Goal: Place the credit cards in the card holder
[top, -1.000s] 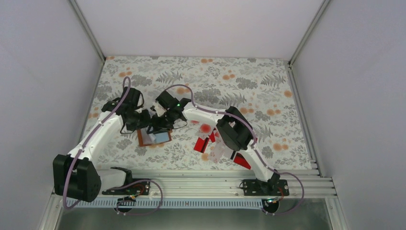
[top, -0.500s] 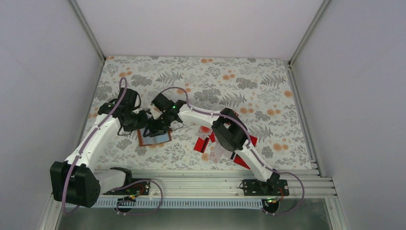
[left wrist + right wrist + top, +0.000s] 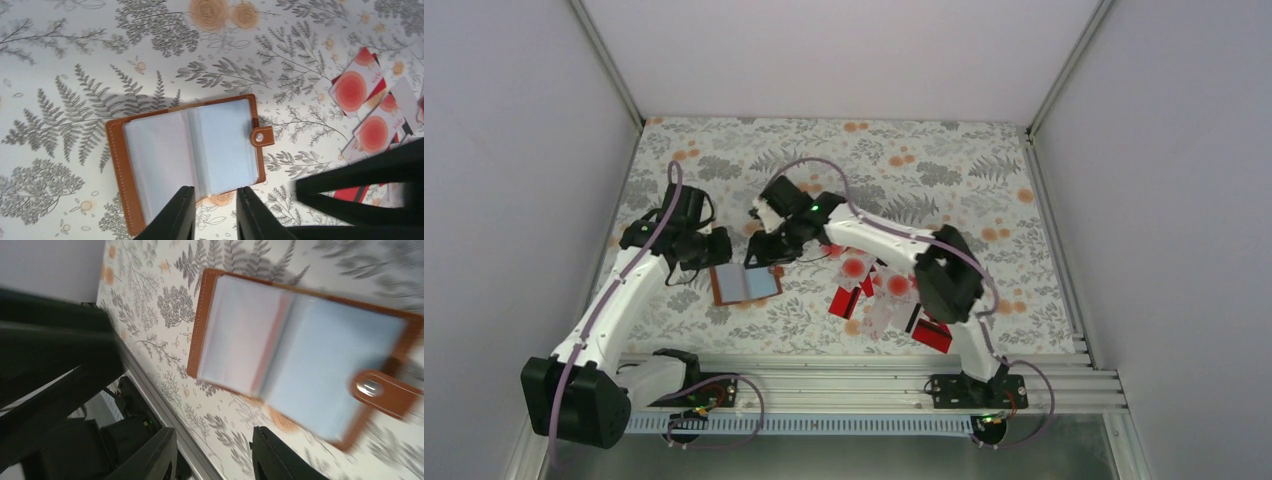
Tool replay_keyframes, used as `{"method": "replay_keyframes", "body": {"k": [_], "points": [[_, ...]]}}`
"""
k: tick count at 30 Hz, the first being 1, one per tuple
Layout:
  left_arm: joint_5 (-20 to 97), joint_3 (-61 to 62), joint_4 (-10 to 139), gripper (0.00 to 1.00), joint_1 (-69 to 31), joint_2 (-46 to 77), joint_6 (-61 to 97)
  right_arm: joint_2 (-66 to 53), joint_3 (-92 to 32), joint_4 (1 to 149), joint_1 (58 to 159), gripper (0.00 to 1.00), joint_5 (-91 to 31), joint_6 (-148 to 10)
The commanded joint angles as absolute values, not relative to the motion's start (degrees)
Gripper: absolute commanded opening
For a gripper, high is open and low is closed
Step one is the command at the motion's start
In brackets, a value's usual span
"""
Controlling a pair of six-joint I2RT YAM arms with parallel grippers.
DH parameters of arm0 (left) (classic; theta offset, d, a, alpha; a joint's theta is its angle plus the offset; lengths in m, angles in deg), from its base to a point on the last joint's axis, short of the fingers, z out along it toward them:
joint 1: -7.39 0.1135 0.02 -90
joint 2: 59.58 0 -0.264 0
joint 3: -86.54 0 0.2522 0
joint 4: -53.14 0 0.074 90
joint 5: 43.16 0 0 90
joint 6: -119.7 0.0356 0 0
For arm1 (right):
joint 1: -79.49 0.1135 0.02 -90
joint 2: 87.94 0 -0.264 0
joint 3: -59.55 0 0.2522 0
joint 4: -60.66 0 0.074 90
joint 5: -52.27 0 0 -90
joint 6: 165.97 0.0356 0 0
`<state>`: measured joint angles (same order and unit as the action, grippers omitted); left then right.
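The card holder (image 3: 744,283) lies open on the table, brown edge around pale blue-grey pockets, snap tab on its right. It also shows in the left wrist view (image 3: 190,152) and the right wrist view (image 3: 300,357). The credit cards (image 3: 874,292) lie in a loose pile to its right, red ones and white ones with red blotches (image 3: 352,90). My left gripper (image 3: 717,248) is open and empty above the holder's far edge. My right gripper (image 3: 764,252) is open and empty above the holder (image 3: 215,452).
The flowered table cover (image 3: 944,190) spreads to the back and right. The metal rail (image 3: 864,375) runs along the near edge. The two arms stand close together over the holder; my left arm (image 3: 50,355) fills the left of the right wrist view.
Both grippers have drawn back from the card holder. The right gripper has risen and moved toward the far side. The holder now lies uncovered and open.
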<state>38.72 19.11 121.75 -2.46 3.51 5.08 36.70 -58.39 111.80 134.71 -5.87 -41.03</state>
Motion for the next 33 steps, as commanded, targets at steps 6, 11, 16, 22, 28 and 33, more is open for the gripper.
{"method": "replay_keyframes", "body": {"k": [6,11,16,22,28,33], "points": [[29.4,16.5,115.3,0.33,-3.9,5.4,11.1,16.9,-41.0,119.2,127.3,0.43,-22.7,-41.6],[24.2,15.0,110.7,0.32,-7.7,11.4,12.2,8.8,-29.0,115.7,119.8,0.52,-20.3,-40.6],[23.1,11.4,106.7,0.31,-14.5,19.7,11.7,7.8,-23.1,112.4,112.9,0.55,-14.2,-41.3],[23.2,5.8,104.0,0.3,-20.5,30.6,11.2,6.6,-18.0,109.1,106.3,0.7,-10.3,-43.4],[24.3,-0.8,104.0,0.24,-25.6,42.4,11.1,9.5,-15.8,105.5,101.4,0.71,-5.1,-46.5],[24.7,-5.3,104.6,0.18,-27.7,48.8,10.3,11.8,-15.8,104.0,99.0,0.71,-1.4,-47.1]]}}
